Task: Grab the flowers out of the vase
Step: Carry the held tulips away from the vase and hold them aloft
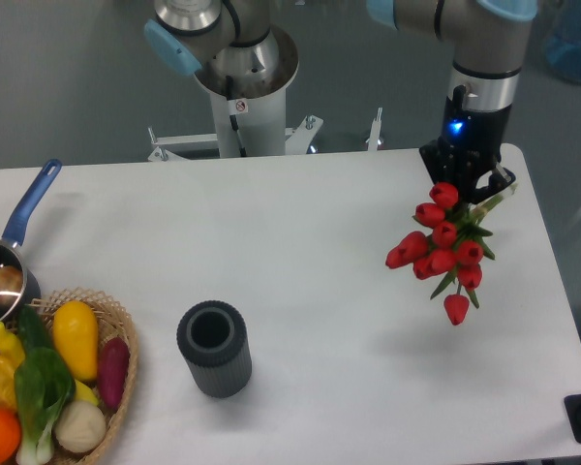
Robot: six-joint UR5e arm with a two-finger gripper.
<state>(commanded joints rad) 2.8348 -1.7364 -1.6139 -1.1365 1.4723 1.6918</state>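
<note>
1. Holding the flowers (443, 254), the gripper (468, 182) is at approx. 2 o'clock of the table (300, 262); jaws pinched on the bunch, buds hanging down w/ stems toward the fingers
2. The vase (214, 349) stands upright at approx. 7 o'clock, well apart from flowers
3. Wicker basket (110, 320) w/ vegetables & saucepan (10, 262) at 9 o'clock edge

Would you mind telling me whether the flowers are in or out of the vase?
Out. The flowers hang from the end effector over the table's right side; the vase stands upright, apart.
</note>
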